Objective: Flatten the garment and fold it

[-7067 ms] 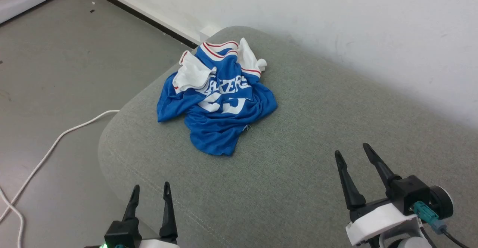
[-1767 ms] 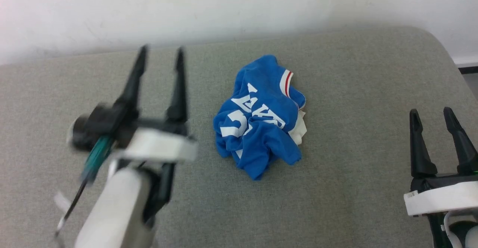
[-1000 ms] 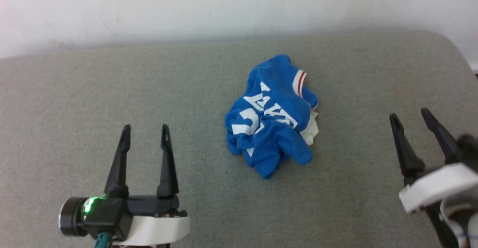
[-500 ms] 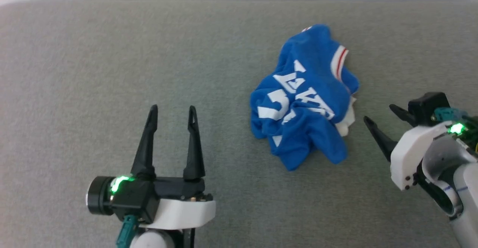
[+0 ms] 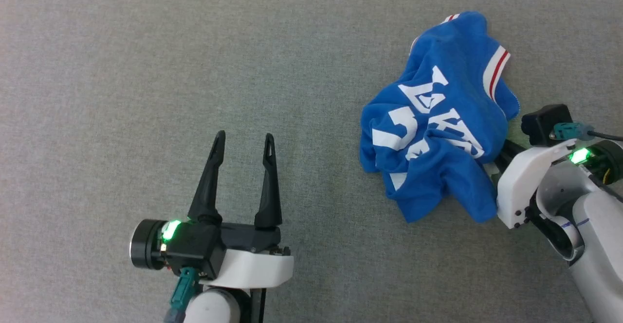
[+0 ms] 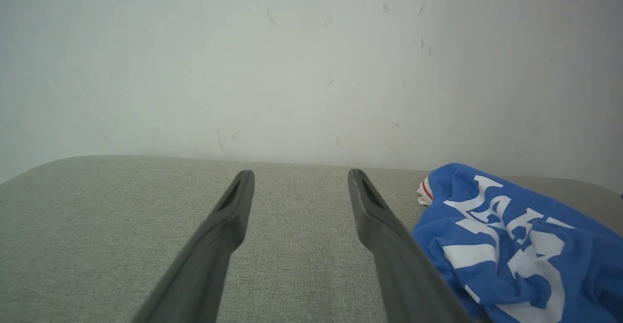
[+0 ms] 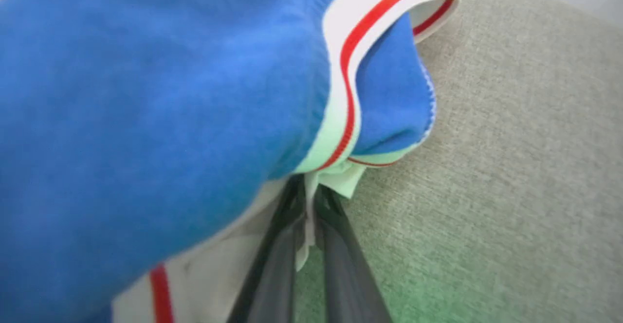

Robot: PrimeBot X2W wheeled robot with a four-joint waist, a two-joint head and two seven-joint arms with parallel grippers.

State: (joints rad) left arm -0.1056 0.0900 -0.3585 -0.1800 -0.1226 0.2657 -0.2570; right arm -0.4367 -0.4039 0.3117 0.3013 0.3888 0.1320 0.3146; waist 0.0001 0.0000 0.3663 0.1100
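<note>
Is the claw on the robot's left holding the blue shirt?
No, the left gripper stands open over the bare grey cushion, with a clear gap between it and the garment.

Garment (image 5: 438, 133) front, wht block lettering: crumpled, partly legible, approx. "AKE" in head and left wrist views. No. below: folded, illegible.

Head overhead, wrists low, right seemingly nearest; garment (image 5: 438, 133) shared.

Matt knit garment (image 5: 440, 172) on coarse-woven grey cushion (image 5: 146, 70).
</note>
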